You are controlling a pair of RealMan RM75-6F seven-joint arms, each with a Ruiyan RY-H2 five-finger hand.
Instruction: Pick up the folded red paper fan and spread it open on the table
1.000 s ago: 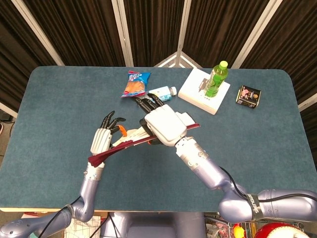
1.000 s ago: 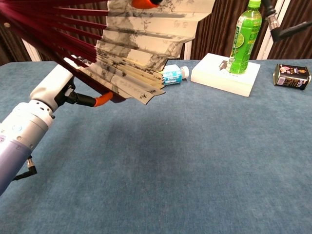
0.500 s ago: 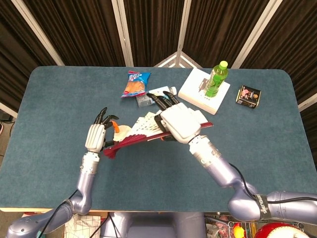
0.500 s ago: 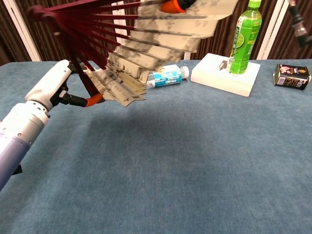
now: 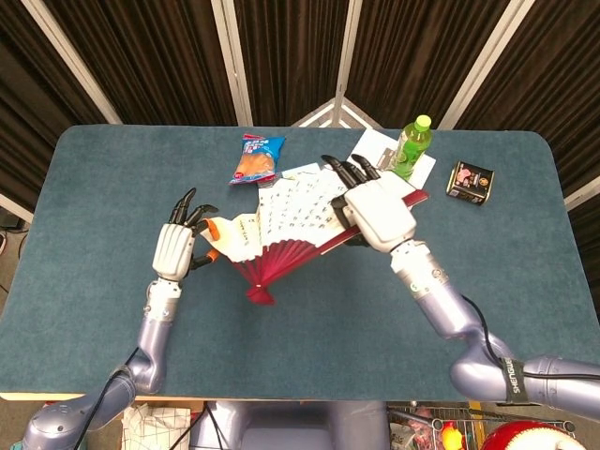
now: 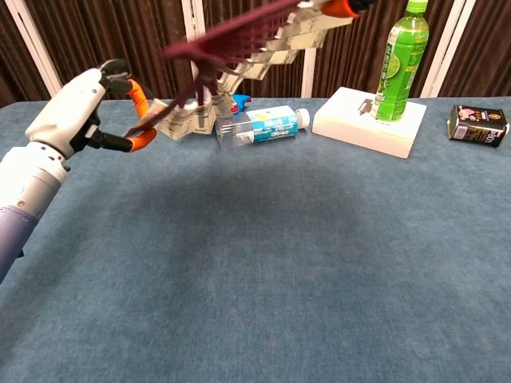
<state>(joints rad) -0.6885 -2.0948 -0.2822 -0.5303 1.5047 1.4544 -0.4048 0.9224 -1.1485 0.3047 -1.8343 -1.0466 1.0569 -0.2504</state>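
Note:
The red paper fan (image 5: 292,223) is spread about halfway, showing white paper with dark writing above dark red ribs, its pivot pointing toward me. My left hand (image 5: 173,248) pinches the fan's left edge with orange-tipped fingers. My right hand (image 5: 380,211) grips the right outer stick. In the chest view the fan (image 6: 247,60) hangs tilted above the table, between my left hand (image 6: 72,120) and the top edge. There only an orange fingertip (image 6: 339,8) of the right hand shows.
A blue and red snack packet (image 5: 256,159) lies behind the fan. A small plastic bottle (image 6: 263,125) lies on its side under the fan. At the back right, a green bottle (image 5: 409,148) stands on a white box (image 6: 363,128), with a small dark box (image 5: 469,181) beside it.
The fan has tilted from nearly edge-on to show its face in the head view. My right hand has swung right and farther back with its stick, while my left hand drew its edge slightly left.

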